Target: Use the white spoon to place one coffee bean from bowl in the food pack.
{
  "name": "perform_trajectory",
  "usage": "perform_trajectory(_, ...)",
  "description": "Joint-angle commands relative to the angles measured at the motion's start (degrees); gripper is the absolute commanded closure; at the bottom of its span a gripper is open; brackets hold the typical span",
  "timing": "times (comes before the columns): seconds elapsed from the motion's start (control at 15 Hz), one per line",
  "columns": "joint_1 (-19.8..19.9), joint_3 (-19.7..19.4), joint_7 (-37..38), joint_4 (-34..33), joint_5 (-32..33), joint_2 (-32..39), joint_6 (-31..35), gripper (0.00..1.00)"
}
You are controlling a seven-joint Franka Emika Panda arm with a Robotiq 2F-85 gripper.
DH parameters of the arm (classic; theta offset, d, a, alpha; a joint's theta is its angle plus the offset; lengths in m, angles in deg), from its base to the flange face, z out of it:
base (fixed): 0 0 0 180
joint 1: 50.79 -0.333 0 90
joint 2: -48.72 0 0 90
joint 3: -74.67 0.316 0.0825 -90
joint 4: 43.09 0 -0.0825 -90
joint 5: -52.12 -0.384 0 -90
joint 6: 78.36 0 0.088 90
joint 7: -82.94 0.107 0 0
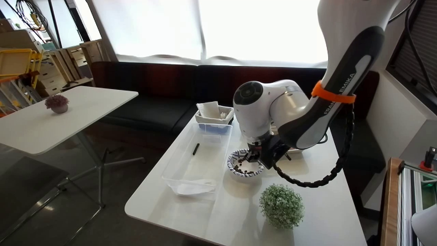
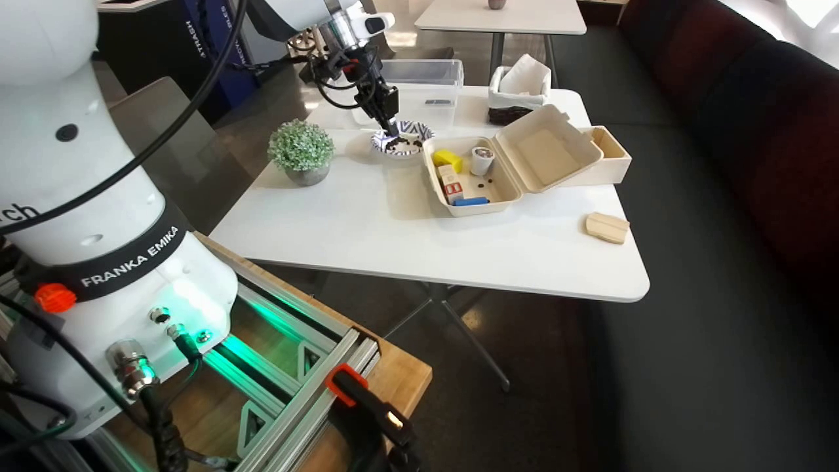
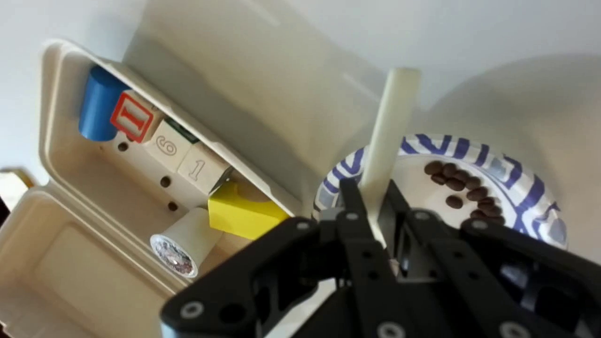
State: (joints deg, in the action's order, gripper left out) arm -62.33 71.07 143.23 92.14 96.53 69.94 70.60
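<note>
My gripper [image 3: 368, 190] is shut on the white spoon [image 3: 393, 124]; the pale handle sticks up between the fingers, and the scoop end is hidden. The bowl [image 3: 533, 188] with its blue-patterned rim lies under the gripper; it shows in both exterior views [image 1: 232, 161] [image 2: 419, 129]. Dark coffee beans [image 3: 454, 183] lie along one side inside it. In an exterior view the gripper [image 2: 391, 128] is low at the bowl. The open food pack [image 3: 117, 171] stands beside the bowl, holding a yellow block, lettered blocks, a blue cylinder, a white cup and several loose beans [image 3: 165, 181].
A clear plastic bin [image 1: 177, 160] with a black pen inside lies beside the bowl. A green potted plant [image 1: 282, 206] is near the bowl. A tissue basket [image 2: 521, 92], a wooden box [image 2: 613, 164] and a wooden piece [image 2: 607, 227] are farther off.
</note>
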Motion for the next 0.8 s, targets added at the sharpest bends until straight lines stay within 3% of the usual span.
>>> perform_trajectory(0.0, 0.6, 1.2, -11.3, -3.7, 0.0, 2.5, -2.7, 0.96)
perform_trajectory(0.53, 1.3, 2.2, -34.4, -4.4, -3.8, 5.4, -1.4, 0.96)
perform_trajectory(0.6, 0.5, 1.3, -34.1, -4.8, -3.5, 5.8, -1.1, 0.96)
perform_trajectory(0.67, -0.4, 0.4, -31.8, -3.7, -3.0, 4.6, -0.9, 0.86)
perform_trajectory(0.73, -0.4, 0.4, -32.5, -3.9, -3.1, 4.8, -0.9, 0.86)
